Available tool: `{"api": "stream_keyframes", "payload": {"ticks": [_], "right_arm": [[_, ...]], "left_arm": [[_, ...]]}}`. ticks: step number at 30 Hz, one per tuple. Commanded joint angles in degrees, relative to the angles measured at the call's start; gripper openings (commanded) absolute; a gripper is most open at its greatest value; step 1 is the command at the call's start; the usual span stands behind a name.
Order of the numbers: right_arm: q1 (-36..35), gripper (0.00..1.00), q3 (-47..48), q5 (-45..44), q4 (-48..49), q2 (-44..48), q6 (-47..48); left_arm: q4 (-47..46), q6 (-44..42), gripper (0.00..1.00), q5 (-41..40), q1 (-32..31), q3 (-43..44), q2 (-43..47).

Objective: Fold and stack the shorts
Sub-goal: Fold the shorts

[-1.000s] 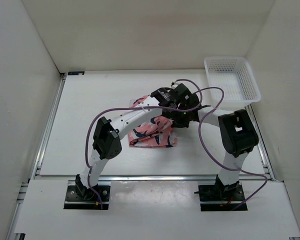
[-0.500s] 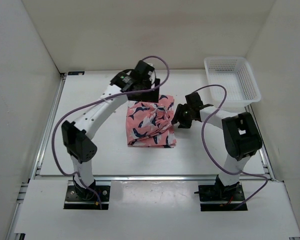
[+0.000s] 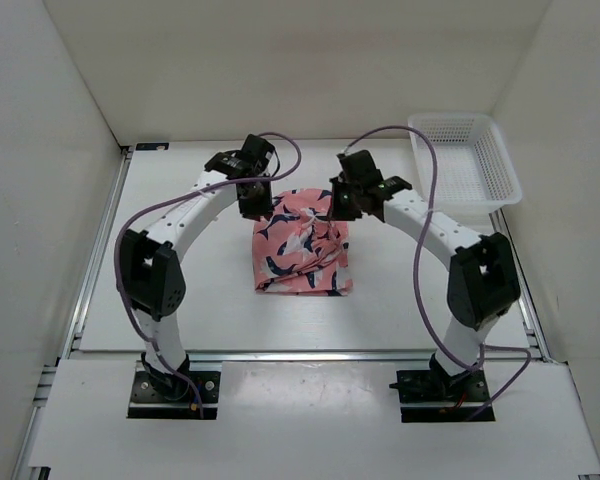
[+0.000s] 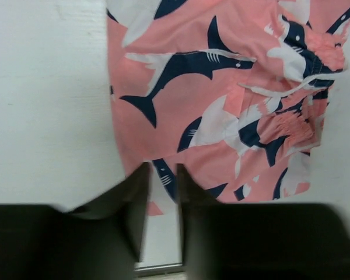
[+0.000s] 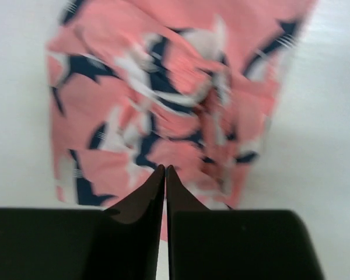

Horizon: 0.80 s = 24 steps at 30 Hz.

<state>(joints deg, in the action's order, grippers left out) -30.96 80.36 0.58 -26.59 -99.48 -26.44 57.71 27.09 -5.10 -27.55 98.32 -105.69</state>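
Note:
The coral-pink shorts (image 3: 302,250) with navy and white sharks lie bunched in a rough square at the table's middle. My left gripper (image 3: 257,204) is at their back left corner. In the left wrist view its jaws (image 4: 161,170) stand a narrow gap apart, with the hem of the shorts (image 4: 221,99) at the tips. My right gripper (image 3: 339,208) is at the back right corner. In the right wrist view its fingers (image 5: 165,168) are pressed together over the blurred shorts (image 5: 163,99). No cloth is pinched between them.
A white mesh basket (image 3: 467,158) stands at the back right corner of the table. White walls (image 3: 50,200) close in the table on three sides. Purple cables (image 3: 420,230) arc from both arms above the surface.
Both arms have swung to the far edge of the shorts, the left to the back left corner, the right from the right side to the back right corner. The left jaws narrowed; the right jaws stayed shut.

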Motion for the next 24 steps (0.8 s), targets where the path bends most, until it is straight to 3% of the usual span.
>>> {"api": "stream_keyframes", "payload": {"ticks": [1,5,12,16,20,22,23,24], "right_arm": [[-0.8,0.04,5.1,4.8,-2.1,-7.6,1.6],[0.5,0.02,13.4,7.0,-2.1,-16.8,-1.2],[1.6,0.0,18.2,-7.2,-5.2,-27.2,-7.4],[1.6,0.0,18.7,-7.2,-5.7,-28.4,-8.0],[1.6,0.02,17.6,-6.6,-5.8,-22.2,-8.0],[1.6,0.24,16.7,-6.0,-5.2,-18.2,-7.3],[1.6,0.36,16.1,-6.0,-5.2,-13.9,-6.8],[1.6,0.64,15.5,-6.0,-5.2,-11.4,-5.9]], "left_arm": [[-4.5,0.2,0.28,4.4,1.4,-0.7,-2.0],[-5.9,0.2,0.22,6.6,2.5,1.5,-8.5],[-5.9,-0.4,0.21,7.3,2.5,9.3,-18.6],[-5.9,-1.0,0.21,7.3,2.5,11.1,-21.1],[-5.9,-1.5,0.21,7.3,2.5,11.1,-19.7],[-5.3,-1.5,0.21,6.1,2.5,11.1,-15.9],[-5.3,-1.5,0.26,6.1,2.5,11.1,-14.4],[-4.7,-2.2,0.29,5.5,2.5,10.6,-12.7]]}}
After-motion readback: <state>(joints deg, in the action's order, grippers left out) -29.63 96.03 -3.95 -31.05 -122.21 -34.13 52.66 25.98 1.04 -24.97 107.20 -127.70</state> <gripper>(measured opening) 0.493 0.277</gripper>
